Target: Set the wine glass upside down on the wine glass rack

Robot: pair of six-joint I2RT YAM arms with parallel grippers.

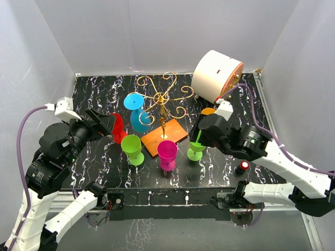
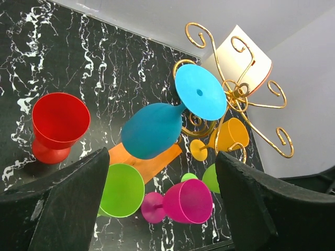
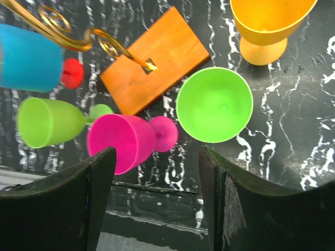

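Observation:
The wine glass rack (image 1: pixel 165 99), gold scrolls on an orange-brown wooden base (image 1: pixel 164 137), stands mid-table. A blue wine glass (image 1: pixel 138 114) hangs upside down on one of its left arms, foot up; in the left wrist view the blue wine glass (image 2: pixel 152 130) hangs from the rack (image 2: pixel 238 94). My left gripper (image 1: pixel 102 123) is open and empty beside a red glass (image 1: pixel 118 128), left of the blue one. My right gripper (image 1: pixel 199 137) is open above a green glass (image 3: pixel 214 104), holding nothing. Both wrist views show the left gripper (image 2: pixel 163 157) and right gripper (image 3: pixel 157 150) with fingers wide apart.
More glasses stand round the base: lime green (image 1: pixel 132 149), magenta (image 1: pixel 167 154), green (image 1: pixel 197 151) and orange (image 1: pixel 208 111). A large white cylinder (image 1: pixel 216 76) lies at the back right. A small dark object with a red top (image 1: pixel 244 166) sits near the front edge.

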